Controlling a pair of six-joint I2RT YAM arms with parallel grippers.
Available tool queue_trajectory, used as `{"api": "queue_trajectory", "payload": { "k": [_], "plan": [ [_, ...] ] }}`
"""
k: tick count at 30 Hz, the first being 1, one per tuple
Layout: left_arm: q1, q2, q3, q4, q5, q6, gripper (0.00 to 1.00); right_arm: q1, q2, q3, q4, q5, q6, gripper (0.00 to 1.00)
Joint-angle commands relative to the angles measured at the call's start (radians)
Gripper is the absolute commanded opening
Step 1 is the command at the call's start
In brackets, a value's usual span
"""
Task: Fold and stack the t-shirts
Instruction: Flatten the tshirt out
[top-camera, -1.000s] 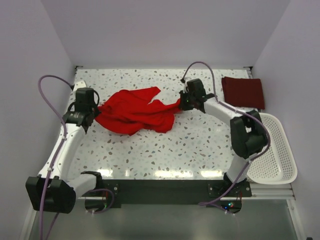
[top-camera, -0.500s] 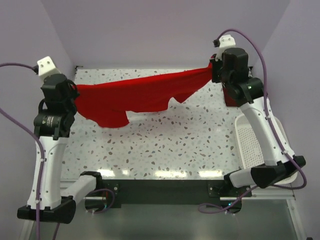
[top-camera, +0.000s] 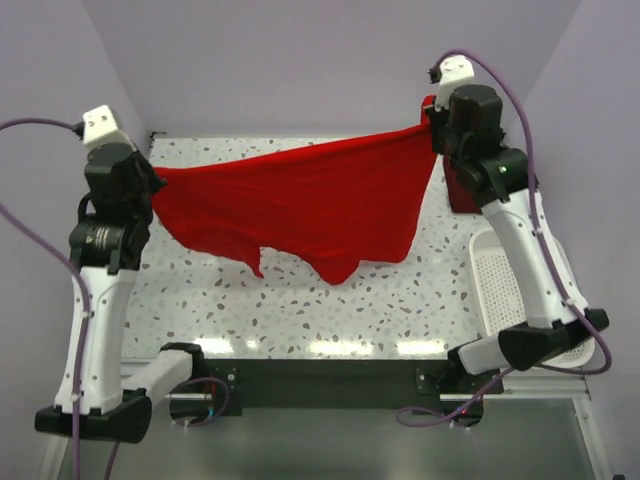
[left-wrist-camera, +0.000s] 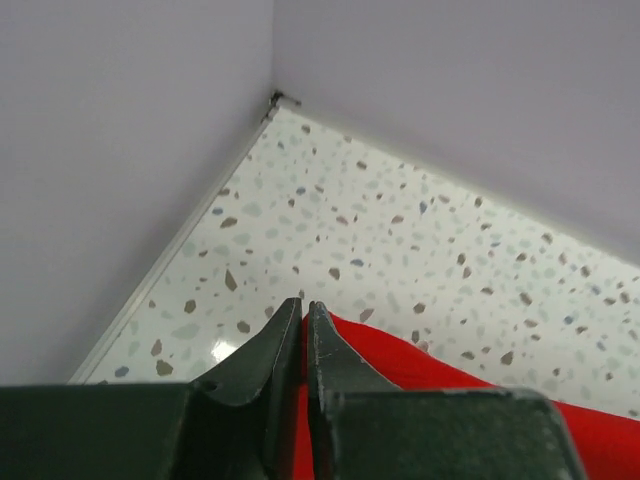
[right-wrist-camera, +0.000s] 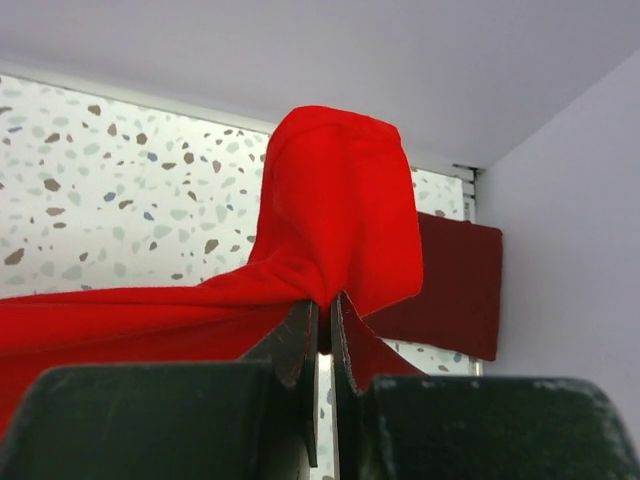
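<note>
The bright red t-shirt (top-camera: 300, 200) hangs spread in the air between both raised arms, its lower edge drooping over the table. My left gripper (top-camera: 152, 178) is shut on its left end; the left wrist view shows red cloth (left-wrist-camera: 420, 370) pinched between the jaws of that gripper (left-wrist-camera: 304, 305). High at the back right, my right gripper (top-camera: 432, 125) is shut on the other end, and the cloth (right-wrist-camera: 330, 190) bunches over its tips (right-wrist-camera: 325, 300). The dark maroon t-shirt (right-wrist-camera: 455, 285) lies folded flat in the back right corner (top-camera: 462, 195), partly hidden by the right arm.
A white slatted basket (top-camera: 495, 290) stands at the table's right edge, partly behind the right arm. The speckled table (top-camera: 350, 300) is walled on the left, back and right. Purple cables loop from both wrists.
Both arms rose and drew apart, lifting the red t-shirt off the table. It went from a crumpled heap to a stretched band, and now hangs as a wide sheet.
</note>
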Motion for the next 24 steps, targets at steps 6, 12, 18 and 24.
{"api": "queue_trajectory", "payload": {
  "k": [6, 12, 18, 24],
  "plan": [
    [0.012, 0.449, -0.072, 0.243, 0.074, -0.043, 0.23, -0.104, 0.449, 0.053, 0.138, -0.084, 0.086, 0.15],
    [0.012, 0.678, 0.084, 0.28, 0.178, -0.051, 0.64, -0.117, 0.609, 0.233, 0.042, -0.152, 0.214, 0.59],
    [0.01, 0.51, -0.102, 0.231, 0.215, -0.069, 0.81, -0.115, 0.414, -0.067, 0.159, -0.287, 0.307, 0.7],
    [-0.045, 0.305, -0.443, 0.223, 0.342, -0.072, 0.74, -0.043, 0.218, -0.457, 0.283, -0.588, 0.333, 0.67]
  ]
}}
